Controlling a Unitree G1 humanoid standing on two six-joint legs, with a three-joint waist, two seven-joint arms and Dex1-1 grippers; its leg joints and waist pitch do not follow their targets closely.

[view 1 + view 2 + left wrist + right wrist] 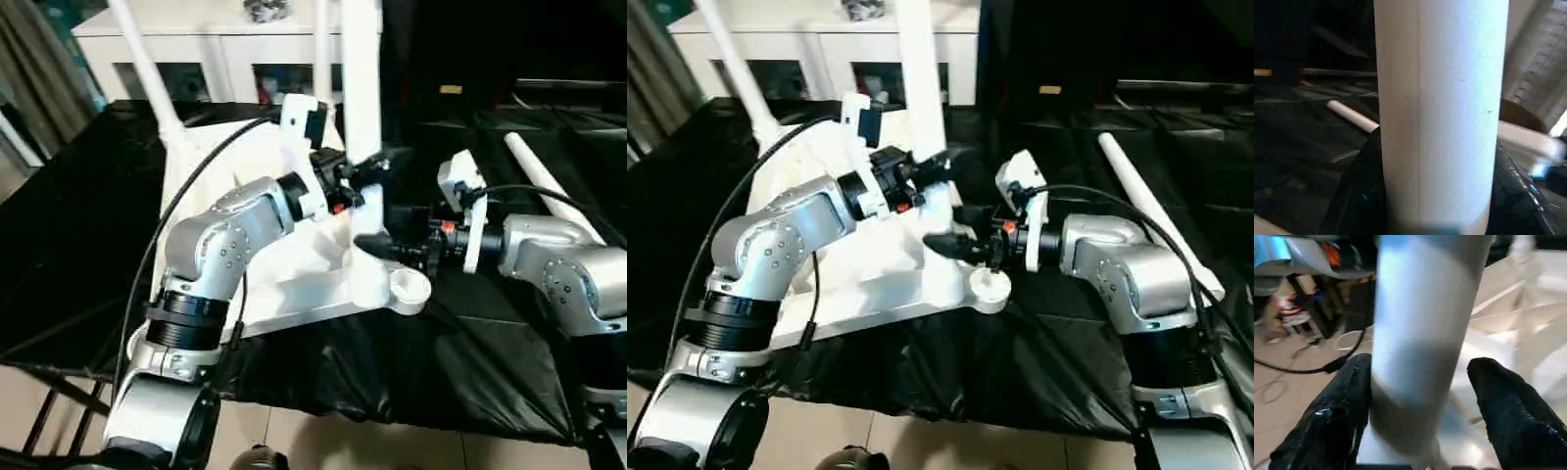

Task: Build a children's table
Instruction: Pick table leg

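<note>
white leg (1442, 112), tabletop (294, 284), unlabelled

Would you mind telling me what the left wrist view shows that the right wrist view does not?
The left wrist view adds a loose leg lying on the black cloth, with the left gripper clamped on the upright leg. The right wrist view adds the ribbed tabletop and the right gripper open around that leg. Both share the upright leg.
</note>
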